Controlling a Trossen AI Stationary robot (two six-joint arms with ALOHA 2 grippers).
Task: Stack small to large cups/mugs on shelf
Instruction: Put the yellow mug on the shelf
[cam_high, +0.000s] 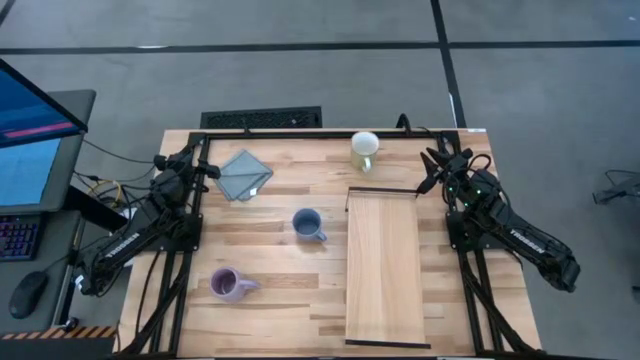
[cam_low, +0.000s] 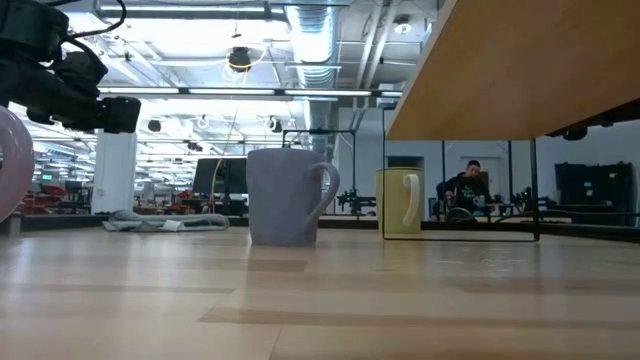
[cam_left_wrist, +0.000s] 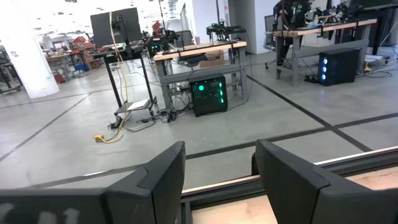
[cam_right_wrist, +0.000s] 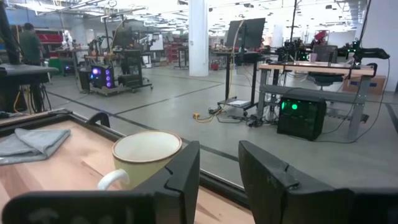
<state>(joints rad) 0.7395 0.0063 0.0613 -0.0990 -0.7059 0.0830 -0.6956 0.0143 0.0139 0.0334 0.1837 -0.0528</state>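
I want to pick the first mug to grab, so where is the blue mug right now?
In the high view the blue mug stands upright mid-table, just left of the shelf, between the cream mug and the purple mug.

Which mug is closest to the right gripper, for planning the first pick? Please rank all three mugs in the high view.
From the right gripper:
1. Cream mug, far edge, beside the gripper.
2. Blue mug, table middle.
3. Purple mug, near left corner.

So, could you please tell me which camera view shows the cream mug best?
The right wrist view: the cream mug is close, showing rim and handle. The high view shows it small from above; the low view shows it side-on, far back. The left wrist view misses it.
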